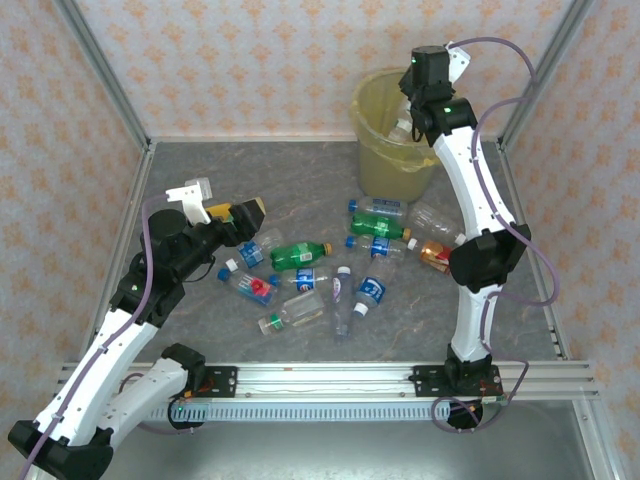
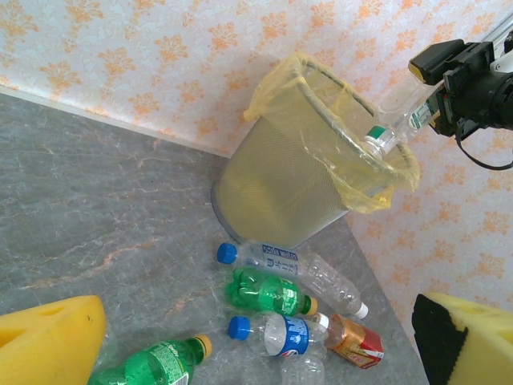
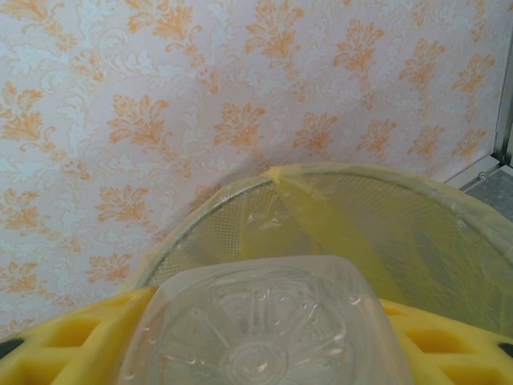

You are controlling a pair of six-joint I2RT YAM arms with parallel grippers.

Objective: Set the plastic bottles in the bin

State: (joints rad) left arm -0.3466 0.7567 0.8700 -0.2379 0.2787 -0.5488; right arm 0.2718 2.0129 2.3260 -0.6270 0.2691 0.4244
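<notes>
The bin (image 1: 385,150), pale yellow with a yellow bag, stands at the back of the table. My right gripper (image 1: 418,108) hangs over its rim, shut on a clear plastic bottle (image 2: 394,119) that points green cap down into the bin (image 2: 304,172). In the right wrist view the bottle's clear base (image 3: 264,321) sits between my yellow pads (image 3: 453,345), with the bin rim (image 3: 353,178) beyond. Several plastic bottles lie on the table, among them a green one (image 1: 300,254) and a red-labelled one (image 1: 255,288). My left gripper (image 1: 243,214) is open above the left of the pile, holding nothing.
Patterned walls and metal frame posts (image 1: 105,75) enclose the grey table. More bottles lie close to the bin's foot: a clear blue-capped one (image 2: 276,261), a green one (image 2: 268,293) and an orange-labelled one (image 2: 353,341). A rail (image 1: 330,378) runs along the near edge.
</notes>
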